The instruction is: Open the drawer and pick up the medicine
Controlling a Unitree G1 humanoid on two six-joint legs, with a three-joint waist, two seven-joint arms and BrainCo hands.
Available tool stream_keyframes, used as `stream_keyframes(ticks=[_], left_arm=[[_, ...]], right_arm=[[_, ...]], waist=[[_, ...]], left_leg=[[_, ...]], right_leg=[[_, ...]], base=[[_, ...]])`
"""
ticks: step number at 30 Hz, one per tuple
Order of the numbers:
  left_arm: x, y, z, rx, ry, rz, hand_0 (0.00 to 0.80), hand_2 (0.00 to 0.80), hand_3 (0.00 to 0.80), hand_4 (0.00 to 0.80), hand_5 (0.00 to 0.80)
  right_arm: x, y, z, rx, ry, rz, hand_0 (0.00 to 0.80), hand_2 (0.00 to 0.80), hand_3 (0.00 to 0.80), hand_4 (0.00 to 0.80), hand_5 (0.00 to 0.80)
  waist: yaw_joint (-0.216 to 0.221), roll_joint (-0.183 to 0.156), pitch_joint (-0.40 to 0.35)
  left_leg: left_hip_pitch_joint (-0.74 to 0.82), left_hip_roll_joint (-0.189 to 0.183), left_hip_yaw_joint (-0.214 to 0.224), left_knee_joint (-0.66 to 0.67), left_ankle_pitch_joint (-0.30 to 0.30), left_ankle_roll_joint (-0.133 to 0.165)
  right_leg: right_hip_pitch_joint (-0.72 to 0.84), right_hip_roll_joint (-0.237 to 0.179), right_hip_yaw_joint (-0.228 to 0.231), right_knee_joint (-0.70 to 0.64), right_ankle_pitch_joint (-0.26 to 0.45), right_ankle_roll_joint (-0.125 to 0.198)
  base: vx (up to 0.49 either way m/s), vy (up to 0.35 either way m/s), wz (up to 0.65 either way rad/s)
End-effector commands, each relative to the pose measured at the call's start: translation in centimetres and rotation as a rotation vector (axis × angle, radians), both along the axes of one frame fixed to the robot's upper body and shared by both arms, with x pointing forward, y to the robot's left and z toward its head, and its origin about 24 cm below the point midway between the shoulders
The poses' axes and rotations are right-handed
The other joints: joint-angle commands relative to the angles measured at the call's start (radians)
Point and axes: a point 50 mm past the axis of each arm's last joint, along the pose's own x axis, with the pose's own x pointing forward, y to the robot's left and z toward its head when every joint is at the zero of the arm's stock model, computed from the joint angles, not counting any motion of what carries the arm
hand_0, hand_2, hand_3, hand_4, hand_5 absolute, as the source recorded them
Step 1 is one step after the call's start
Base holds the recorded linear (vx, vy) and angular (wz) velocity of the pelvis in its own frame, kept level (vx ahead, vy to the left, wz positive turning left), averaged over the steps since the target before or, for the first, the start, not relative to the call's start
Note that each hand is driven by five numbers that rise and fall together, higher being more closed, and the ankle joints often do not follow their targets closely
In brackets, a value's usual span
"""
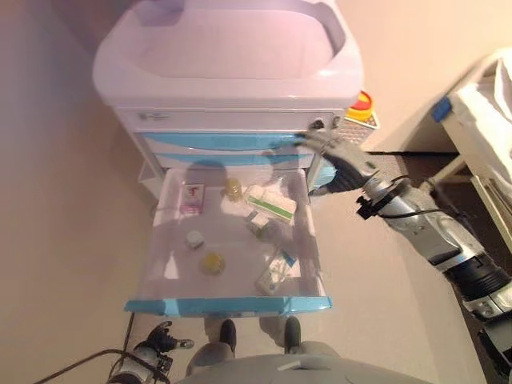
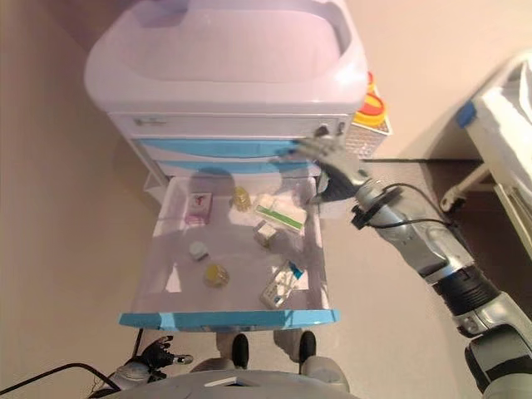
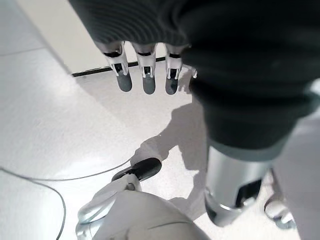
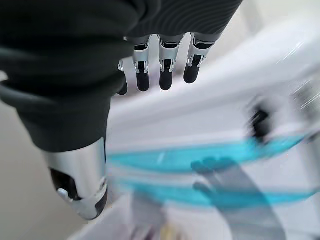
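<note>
The white cart's drawer (image 1: 232, 305) with a blue front stands pulled out. Inside lie several medicines: a white and green box (image 1: 270, 203), a pink and white box (image 1: 192, 197), a blue and white box (image 1: 276, 270), a yellow jar (image 1: 212, 262), a small yellow bottle (image 1: 233, 189) and a white cap (image 1: 194, 238). My right hand (image 1: 336, 156) is open and empty, above the drawer's far right corner, by the cart's blue drawer fronts (image 4: 200, 155). My left hand (image 1: 156, 346) hangs low by the floor, open and empty; its straight fingers (image 3: 145, 70) show in the left wrist view.
The white cart (image 1: 224, 56) has a tray-shaped top. A red and yellow sharps bin (image 1: 362, 108) sits beside it at the right. A white bed frame with a blue corner (image 1: 480, 104) stands at the far right. A pale wall stands left of the drawer.
</note>
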Motion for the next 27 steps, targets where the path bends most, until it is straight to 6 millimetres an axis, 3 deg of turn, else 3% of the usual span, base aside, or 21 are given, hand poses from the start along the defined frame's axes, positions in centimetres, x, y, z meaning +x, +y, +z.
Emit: stream_keyframes(ticks=[1, 6, 15, 27], left_arm=[[-0.5, 1.1, 0.0, 0.040, 0.058, -0.033, 0.000, 0.000, 0.000, 0.000, 0.000], [-0.9, 1.2, 0.0, 0.035, 0.061, -0.028, 0.000, 0.000, 0.000, 0.000, 0.000], [-0.2, 1.5, 0.4, 0.018, 0.013, -0.006, 0.000, 0.000, 0.000, 0.000, 0.000], [-0.2, 0.7, 0.2, -0.023, -0.001, 0.001, 0.000, 0.000, 0.000, 0.000, 0.000]], right_arm=[[1.2, 1.6, 0.1, -0.080, -0.040, 0.038, 0.000, 0.000, 0.000, 0.000, 0.000], [2.3, 1.8, -3.3, -0.206, 0.041, -0.010, 0.000, 0.000, 0.000, 0.000, 0.000], [3.3, 2.0, -6.6, -0.323, 0.135, -0.077, 0.000, 0.000, 0.000, 0.000, 0.000], [2.8, 3.6, -10.5, -0.344, 0.247, -0.079, 0.000, 0.000, 0.000, 0.000, 0.000]], waist=[[0.060, -0.024, -0.010], [0.119, -0.032, 0.000], [0.202, -0.036, 0.030], [0.270, -0.025, 0.044]], left_leg=[[-0.023, -0.076, -0.043, 0.026, -0.128, 0.038], [-0.041, -0.077, -0.097, 0.020, -0.111, 0.027], [-0.095, -0.069, -0.190, 0.014, -0.059, -0.009], [-0.115, -0.061, -0.258, 0.025, -0.031, -0.038]], right_leg=[[-0.016, -0.012, -0.040, 0.111, -0.100, 0.042], [-0.003, -0.007, -0.101, 0.110, -0.116, 0.028], [0.014, 0.008, -0.207, 0.094, -0.142, 0.002], [0.041, 0.019, -0.282, 0.111, -0.177, -0.026]], base=[[-0.005, -0.085, 0.35], [-0.004, -0.084, 0.49], [-0.031, -0.088, 0.43], [0.009, -0.047, 0.27]])
